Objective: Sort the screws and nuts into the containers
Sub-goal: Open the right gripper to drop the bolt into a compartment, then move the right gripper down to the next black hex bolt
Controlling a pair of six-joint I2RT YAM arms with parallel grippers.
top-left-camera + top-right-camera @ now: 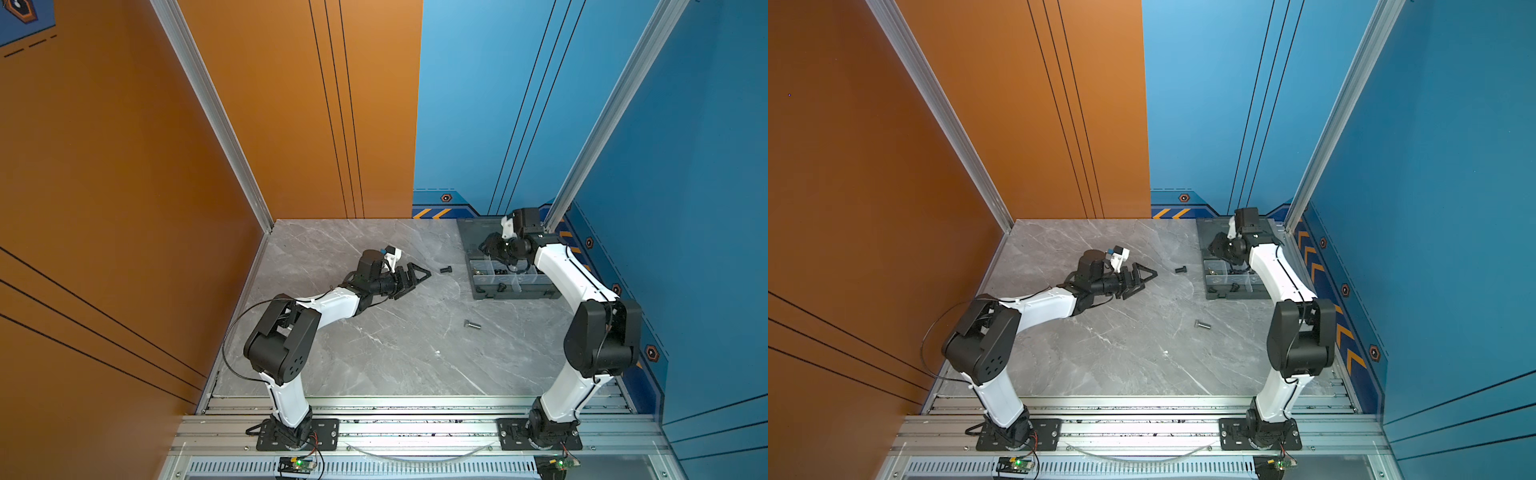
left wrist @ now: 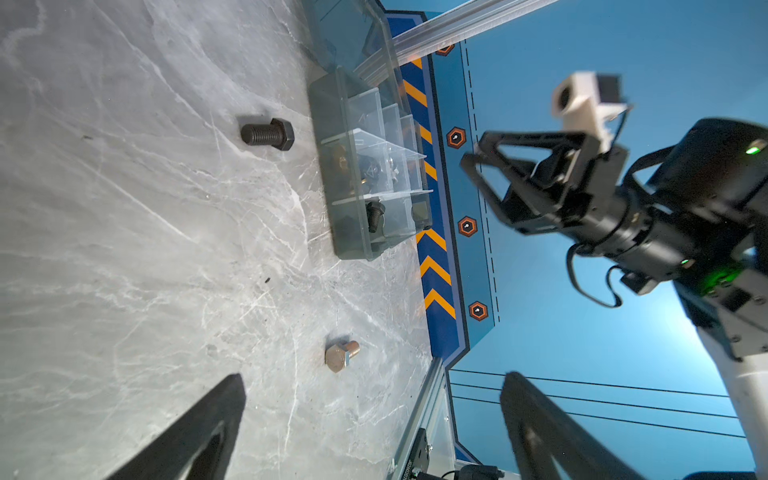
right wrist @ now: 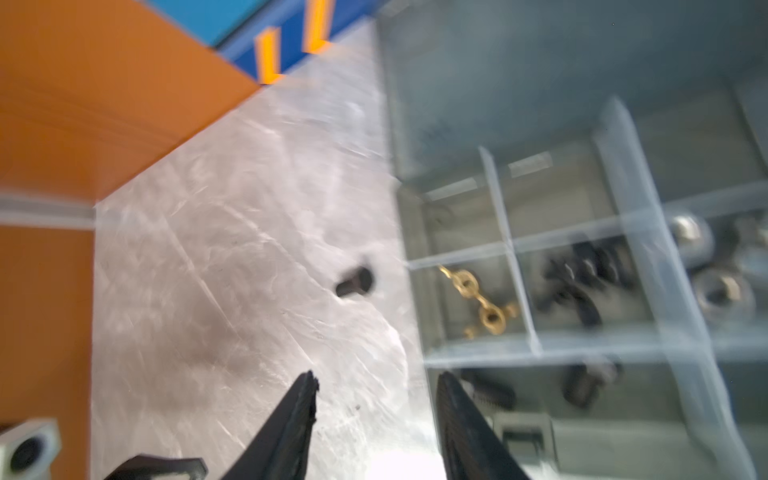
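Black screw (image 1: 446, 269) on table (image 1: 374, 353), just ahead of left gripper (image 1: 422, 279), head toward containers (image 1: 519, 296); fingers open. Right gripper (image 3: 378, 376) farther off, fingers open, empty.

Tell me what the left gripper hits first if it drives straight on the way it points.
Either the black bolt lying just ahead of the left gripper or, if it passes over that, the box wall beyond. Height is unclear.
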